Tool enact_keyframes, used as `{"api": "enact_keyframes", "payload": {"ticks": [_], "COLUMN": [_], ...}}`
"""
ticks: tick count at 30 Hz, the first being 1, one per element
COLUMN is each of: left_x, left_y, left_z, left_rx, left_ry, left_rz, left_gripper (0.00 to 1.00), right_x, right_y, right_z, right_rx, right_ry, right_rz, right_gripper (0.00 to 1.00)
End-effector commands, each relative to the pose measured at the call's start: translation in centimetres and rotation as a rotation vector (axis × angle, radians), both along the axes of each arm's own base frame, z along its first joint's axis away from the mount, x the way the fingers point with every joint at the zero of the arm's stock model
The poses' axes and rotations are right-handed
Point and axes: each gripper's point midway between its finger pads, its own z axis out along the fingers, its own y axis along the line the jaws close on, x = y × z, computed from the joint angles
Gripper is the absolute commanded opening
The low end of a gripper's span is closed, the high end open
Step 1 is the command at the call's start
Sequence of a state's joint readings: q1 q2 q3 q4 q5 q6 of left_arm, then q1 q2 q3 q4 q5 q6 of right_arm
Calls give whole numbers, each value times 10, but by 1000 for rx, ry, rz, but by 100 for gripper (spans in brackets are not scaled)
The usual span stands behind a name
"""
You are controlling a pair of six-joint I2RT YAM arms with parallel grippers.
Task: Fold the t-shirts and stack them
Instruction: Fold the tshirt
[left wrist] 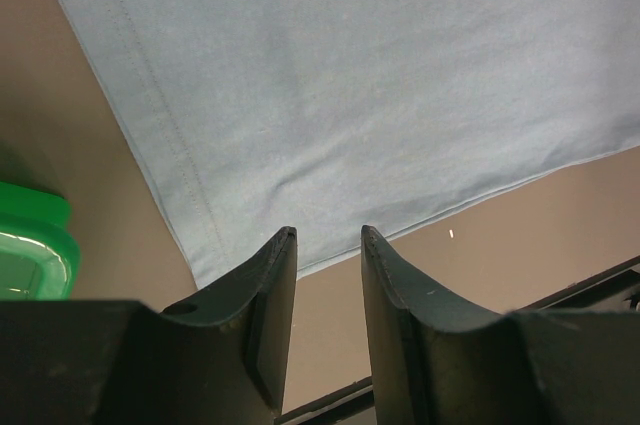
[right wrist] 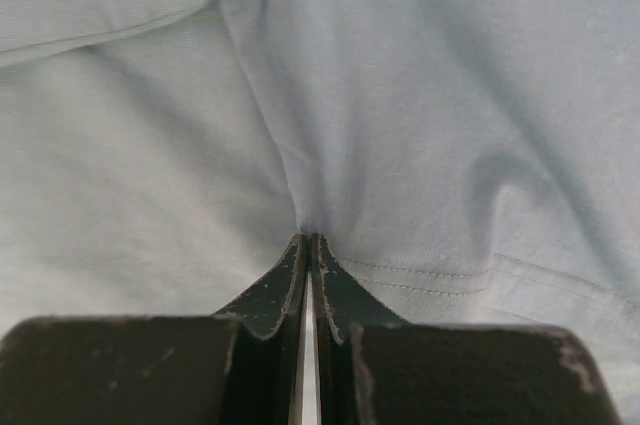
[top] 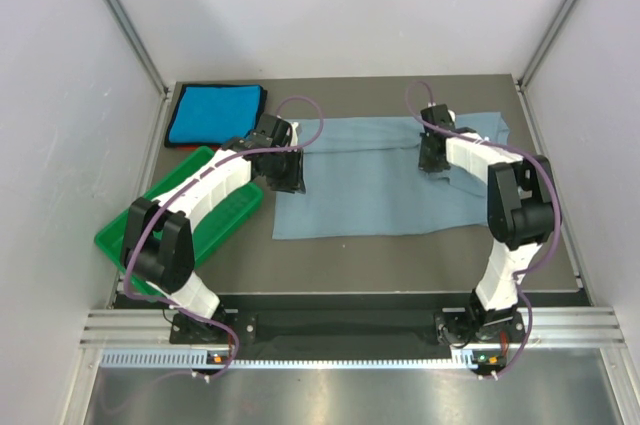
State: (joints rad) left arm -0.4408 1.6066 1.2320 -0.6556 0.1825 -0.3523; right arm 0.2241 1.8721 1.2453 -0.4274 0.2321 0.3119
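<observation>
Grey-blue t-shirt (top: 370, 190) pinched by right gripper (right wrist: 308, 238); left gripper (left wrist: 328, 235) gapes above its hem.

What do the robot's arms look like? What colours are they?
The left arm and right arm have white shells with chunky black joints. A purple cable loops along each one. The fingers are black, tapered and a little scuffed.
</observation>
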Motion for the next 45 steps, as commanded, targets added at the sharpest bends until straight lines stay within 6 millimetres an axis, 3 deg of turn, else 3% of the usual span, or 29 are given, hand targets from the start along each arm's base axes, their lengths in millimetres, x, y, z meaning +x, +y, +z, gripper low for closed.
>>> {"api": "enact_keyframes", "payload": {"ticks": [1,12,20,25,26,29,32,36,39,45], "left_x": [4,5,5,4,3,2,2,-1,-1,1], "left_y": [-1,-3,-3,-3,-3,-4,-4,-4,-3,-4], "left_z": [2,2,1,1,0,4,7,7,5,4], "left_rx": [-11,-19,-18,-17,-18,-26,-31,-38,-34,-33], "left_ry": [-19,-17,-15,-15,-10,-18,-26,-28,-25,-22], "left_rz": [-2,-7,-7,-8,-9,-11,-12,-15,-14,-12], "left_gripper": [37,37,38,38,38,38,38,38,38,38], "right_x": [20,22,17,13,13,4,-7,-28,-42,-50], "right_y": [13,32,29,24,20,2,-32,-94,-122,-131], "right_z": [40,25,18,40,56,76,82,71,60,39], "right_rx": [100,256,287,276,269,285,301,309,343,412], "right_ry": [-103,-108,-126,-154,-188,-206,-218,-201,-194,-175], "right_rz": [-9,-87,-173,-175,-175,-193,-259,-421,-499,-540], "right_gripper": [0,0,0,30,33,36,36,39,41,40]}}
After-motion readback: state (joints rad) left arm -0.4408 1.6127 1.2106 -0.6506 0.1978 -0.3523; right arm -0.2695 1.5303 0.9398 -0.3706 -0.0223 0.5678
